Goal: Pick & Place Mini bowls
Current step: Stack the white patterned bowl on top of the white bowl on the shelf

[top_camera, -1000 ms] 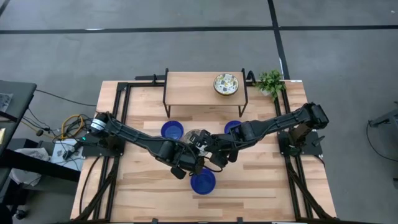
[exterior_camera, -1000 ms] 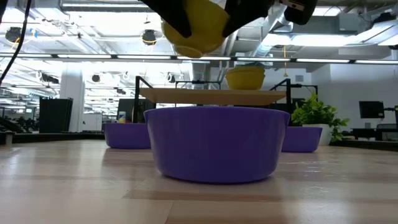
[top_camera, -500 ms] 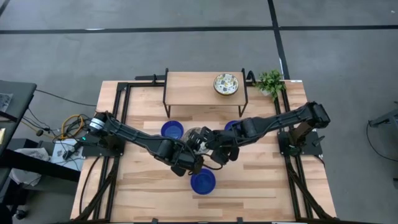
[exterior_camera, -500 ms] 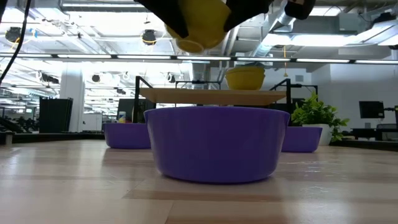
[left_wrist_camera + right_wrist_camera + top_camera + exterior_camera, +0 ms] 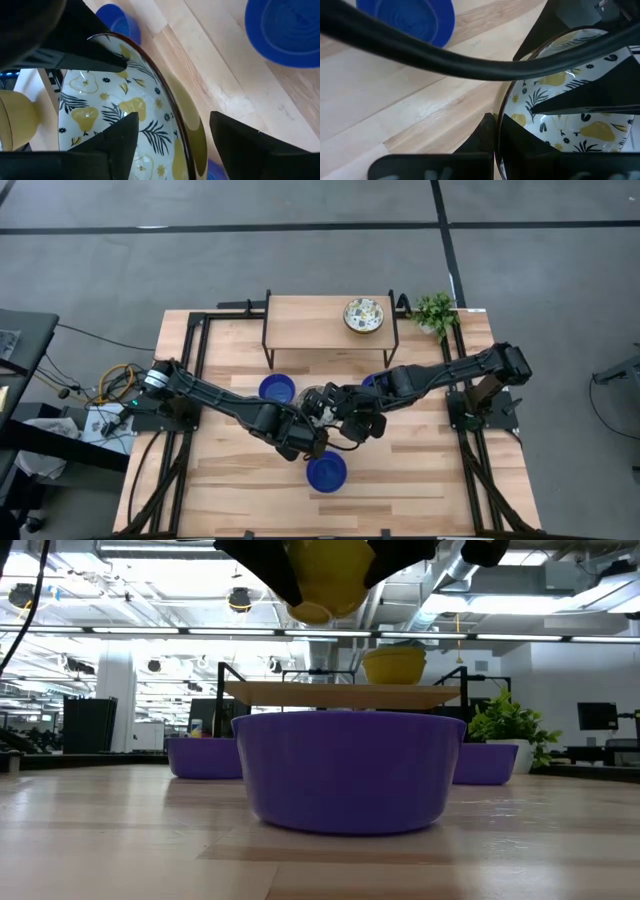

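Right claw closed on, left (image 5: 313, 423) claw part open at, one patterned bowl (image 5: 120, 125) lifted above the tabletop (image 5: 420, 465), near a blue bowl (image 5: 326, 471).

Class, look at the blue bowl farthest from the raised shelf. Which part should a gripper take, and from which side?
Take the blue bowl by its rim, coming from above, one finger inside the wall and one outside. It stands upright, mouth open, nothing touching it. The left gripper and right gripper are at the patterned bowl, nearer the shelf.
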